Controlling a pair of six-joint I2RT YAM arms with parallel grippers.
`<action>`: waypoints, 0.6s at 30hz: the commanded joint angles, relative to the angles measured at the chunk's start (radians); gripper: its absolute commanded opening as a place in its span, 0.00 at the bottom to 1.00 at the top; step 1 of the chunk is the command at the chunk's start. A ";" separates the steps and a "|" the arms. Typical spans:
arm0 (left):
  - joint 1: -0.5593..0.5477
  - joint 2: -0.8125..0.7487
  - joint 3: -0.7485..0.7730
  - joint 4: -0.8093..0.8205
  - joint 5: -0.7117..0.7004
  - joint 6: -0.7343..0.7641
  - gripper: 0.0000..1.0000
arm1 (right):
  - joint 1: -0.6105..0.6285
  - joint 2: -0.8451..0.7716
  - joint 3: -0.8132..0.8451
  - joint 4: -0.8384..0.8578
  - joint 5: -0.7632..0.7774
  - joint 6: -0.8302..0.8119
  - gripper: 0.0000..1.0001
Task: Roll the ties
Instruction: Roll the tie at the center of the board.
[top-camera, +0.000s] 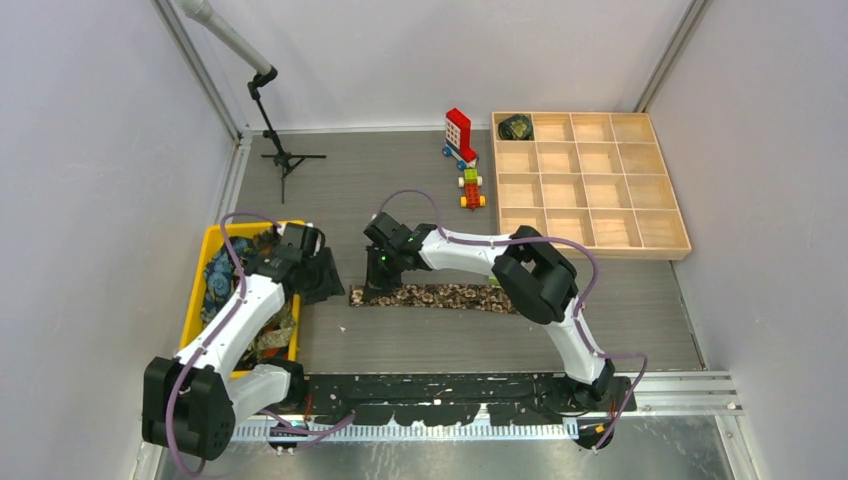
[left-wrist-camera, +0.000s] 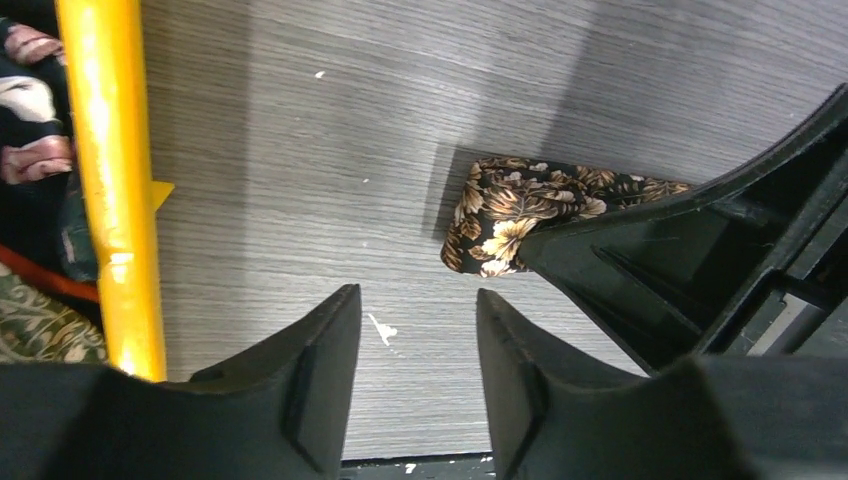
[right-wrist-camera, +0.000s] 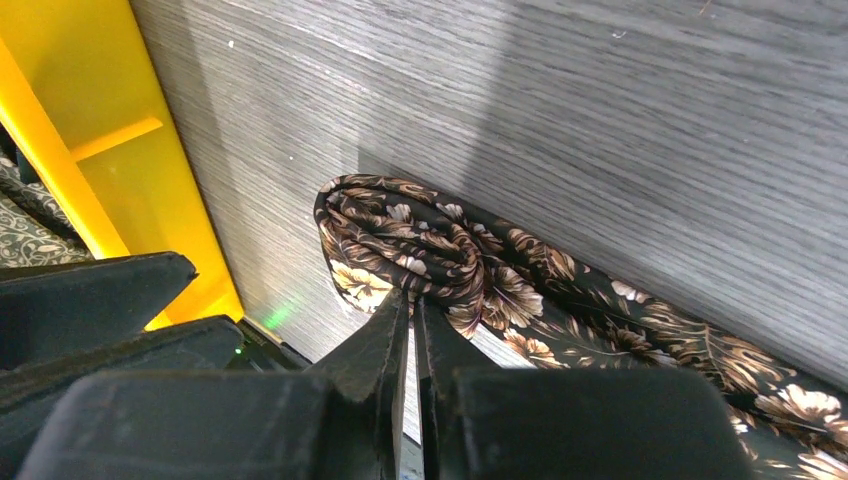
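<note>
- One brown flowered tie (top-camera: 440, 296) lies flat along the worktop (top-camera: 400, 190), left to right, in front of the arms. Its left end is folded over on itself into a loose loop.
- Right fingers (top-camera: 372, 290): nearly closed, pinching that folded end from above.
- Left fingers (top-camera: 322, 285): parted, with nothing between them, over bare worktop between the yellow bin (top-camera: 193, 300) and the tie's end.
- Yellow bin, left edge: holds a heap of loose ties (top-camera: 215, 285), blue and patterned.
- Wooden tray (top-camera: 600, 253) of square compartments, far right: one rolled tie (top-camera: 516, 127) sits in its far left corner compartment.
- Toy bricks (top-camera: 460, 135), red and white, just beside the tray's left side.
- Black stand (top-camera: 280, 150), far left of the worktop.
</note>
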 joint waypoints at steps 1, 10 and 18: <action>0.003 -0.019 -0.017 0.074 0.066 0.007 0.51 | -0.010 -0.057 -0.022 0.028 -0.001 -0.009 0.12; 0.003 -0.024 -0.093 0.207 0.162 0.031 0.57 | -0.022 -0.076 -0.039 0.033 -0.009 -0.020 0.12; 0.001 0.077 -0.108 0.277 0.171 0.034 0.51 | -0.031 -0.087 -0.038 0.032 -0.013 -0.024 0.12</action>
